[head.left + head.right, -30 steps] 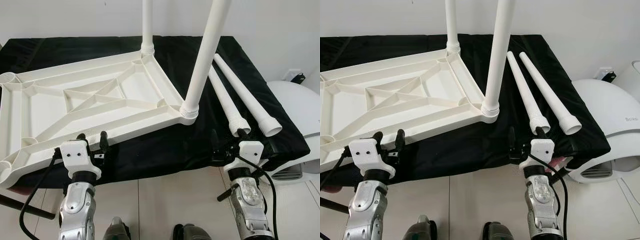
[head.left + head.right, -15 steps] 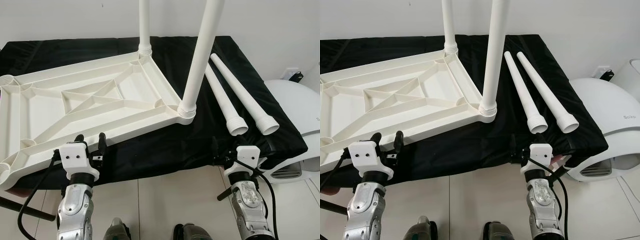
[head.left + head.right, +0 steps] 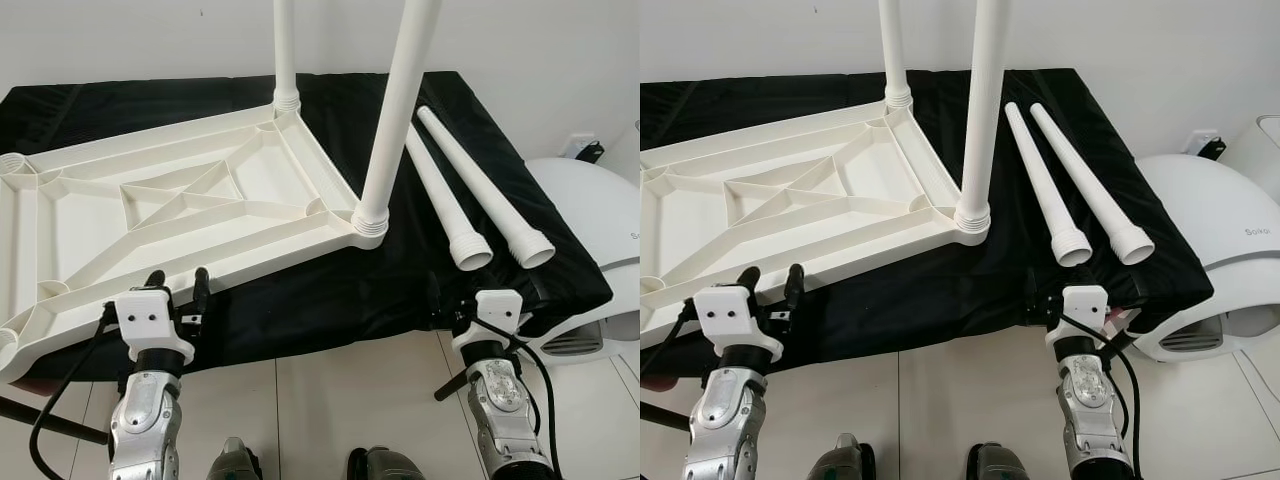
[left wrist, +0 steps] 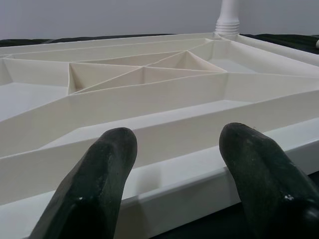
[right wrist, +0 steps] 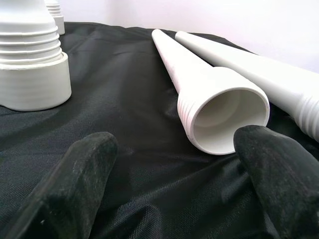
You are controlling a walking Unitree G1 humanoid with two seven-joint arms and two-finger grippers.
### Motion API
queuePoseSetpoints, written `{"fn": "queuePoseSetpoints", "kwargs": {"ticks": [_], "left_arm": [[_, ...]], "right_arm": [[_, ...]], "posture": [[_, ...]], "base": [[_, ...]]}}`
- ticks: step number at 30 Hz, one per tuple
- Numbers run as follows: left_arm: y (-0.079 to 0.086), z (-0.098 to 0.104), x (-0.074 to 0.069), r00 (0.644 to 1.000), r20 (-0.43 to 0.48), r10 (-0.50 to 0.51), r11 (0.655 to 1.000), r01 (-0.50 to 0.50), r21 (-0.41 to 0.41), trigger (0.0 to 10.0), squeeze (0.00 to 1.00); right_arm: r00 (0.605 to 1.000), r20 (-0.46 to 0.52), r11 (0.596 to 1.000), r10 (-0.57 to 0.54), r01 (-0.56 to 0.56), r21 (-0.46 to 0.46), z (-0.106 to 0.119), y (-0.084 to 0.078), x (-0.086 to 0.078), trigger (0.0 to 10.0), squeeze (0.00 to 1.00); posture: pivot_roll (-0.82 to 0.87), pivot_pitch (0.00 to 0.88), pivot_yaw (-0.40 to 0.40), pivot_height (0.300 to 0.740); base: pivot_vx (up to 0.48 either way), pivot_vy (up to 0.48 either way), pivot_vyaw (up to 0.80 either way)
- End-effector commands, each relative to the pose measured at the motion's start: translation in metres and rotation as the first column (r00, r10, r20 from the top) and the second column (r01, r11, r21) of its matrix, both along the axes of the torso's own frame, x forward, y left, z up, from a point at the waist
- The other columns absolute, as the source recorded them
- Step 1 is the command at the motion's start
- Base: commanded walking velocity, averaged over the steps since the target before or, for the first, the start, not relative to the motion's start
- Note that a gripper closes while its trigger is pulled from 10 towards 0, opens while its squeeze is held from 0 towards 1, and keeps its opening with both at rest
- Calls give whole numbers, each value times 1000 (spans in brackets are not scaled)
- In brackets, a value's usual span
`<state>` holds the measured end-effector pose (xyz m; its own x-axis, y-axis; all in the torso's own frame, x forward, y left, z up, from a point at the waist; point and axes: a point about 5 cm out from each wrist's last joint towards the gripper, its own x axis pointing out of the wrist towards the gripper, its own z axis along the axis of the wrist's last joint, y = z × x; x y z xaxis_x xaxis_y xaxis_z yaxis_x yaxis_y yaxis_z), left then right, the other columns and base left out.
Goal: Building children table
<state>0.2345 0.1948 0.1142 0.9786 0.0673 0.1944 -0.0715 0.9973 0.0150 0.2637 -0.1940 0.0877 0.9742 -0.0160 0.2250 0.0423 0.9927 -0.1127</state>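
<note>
The white tabletop (image 3: 180, 205) lies upside down on the black cloth, ribs facing up. Two white legs stand screwed into it, one at the far corner (image 3: 285, 60) and one at the near right corner (image 3: 395, 120). Two loose legs (image 3: 440, 200) (image 3: 485, 190) lie side by side on the cloth to the right, threaded ends toward me. My left gripper (image 3: 177, 285) is open just before the tabletop's near rim (image 4: 164, 174). My right gripper (image 5: 174, 194) is open, a short way from the nearer loose leg's open end (image 5: 224, 107).
A rounded white appliance (image 3: 600, 210) stands on the floor at the right, beside the cloth's corner. A white wall runs behind the table. A black cable (image 3: 60, 400) hangs from my left wrist. Pale floor tiles (image 3: 330, 400) lie below the near edge.
The view has shifted slightly. My right gripper has drawn back from the loose legs' ends, which it almost touched before. The left gripper sits about where it was.
</note>
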Motion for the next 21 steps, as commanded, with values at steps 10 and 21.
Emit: {"fn": "queuePoseSetpoints", "kwargs": {"ticks": [10, 21], "left_arm": [[14, -21, -9, 996, -79, 39, 999, -38, 11, 10000, 0], [15, -20, -8, 997, -64, 46, 999, -46, 5, 10000, 0]], "right_arm": [[1000, -2, 1000, 2, -3, -19, -4, -5, 0, 10000, 0], [1000, 7, 999, 21, -20, -28, -2, -4, 3, 10000, 0]], "posture": [[35, 117, -17, 740], [35, 116, -15, 740]], "base": [[0, 0, 0], [0, 0, 0]]}}
